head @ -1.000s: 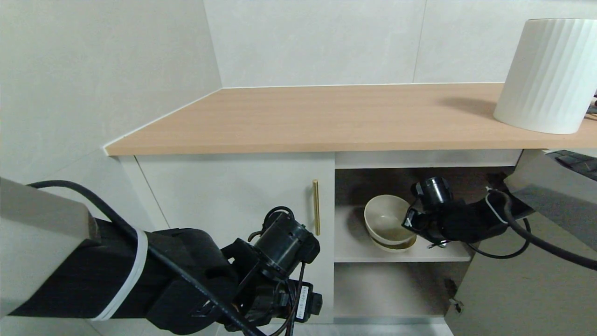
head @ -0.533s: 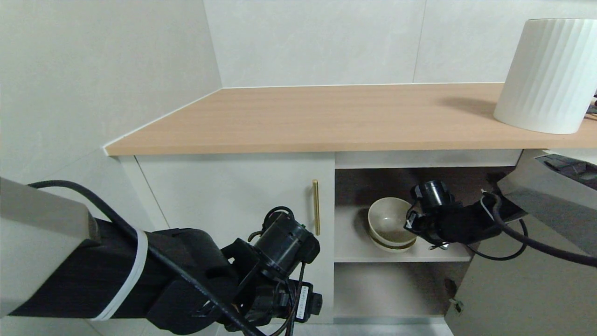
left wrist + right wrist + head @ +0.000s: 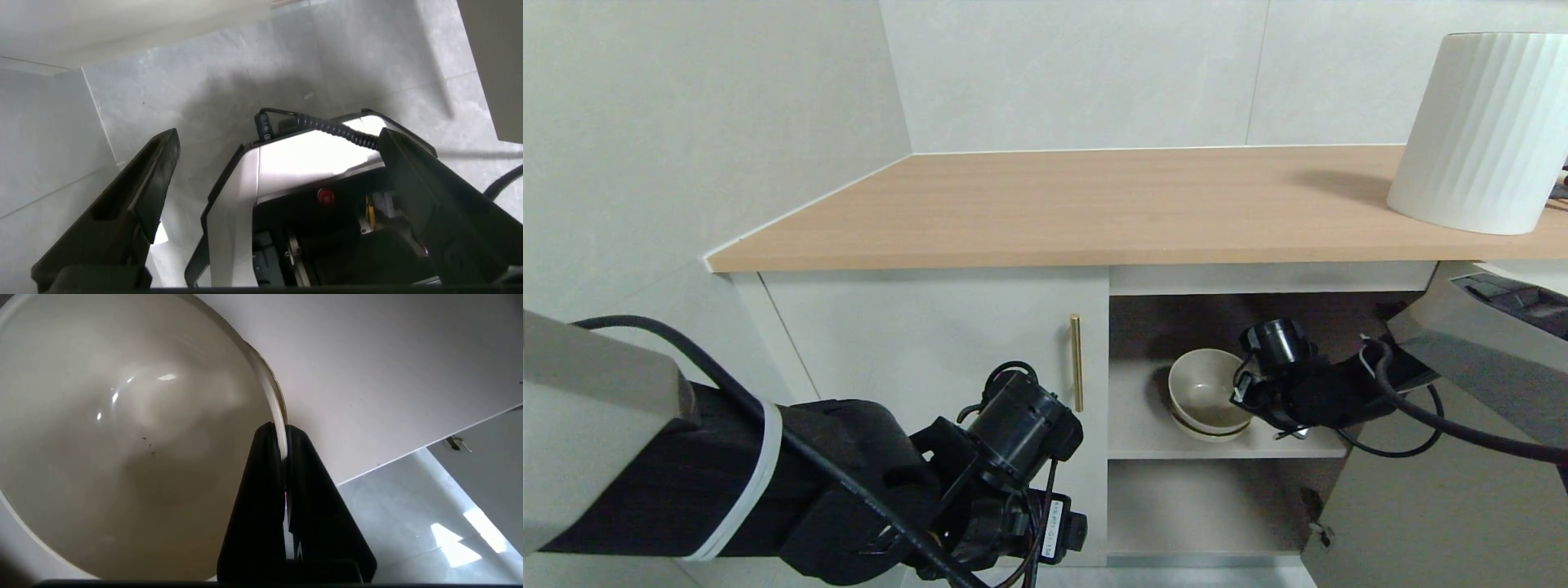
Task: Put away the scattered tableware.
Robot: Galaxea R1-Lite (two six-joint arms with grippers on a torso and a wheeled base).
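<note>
Bowl on the cabinet shelf

Inside the open cabinet (image 3: 931, 351), on its shelf (image 3: 1143, 437), the beige bowl (image 3: 1205, 392) sits atop another dish (image 3: 1213, 434), right gripper (image 3: 1241, 394) pinching its rim (firmly); left gripper (image 3: 278, 143) hangs low, fingers spread, empty.

Right claw (image 3: 284, 437) clamped tight, left claw (image 3: 278, 155) spread wide

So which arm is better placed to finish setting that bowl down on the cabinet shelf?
Right. The right claw is shut on the rim of the bowl, inside the open cabinet at the shelf. The left claw is open and empty, low down by the closed door.
</note>
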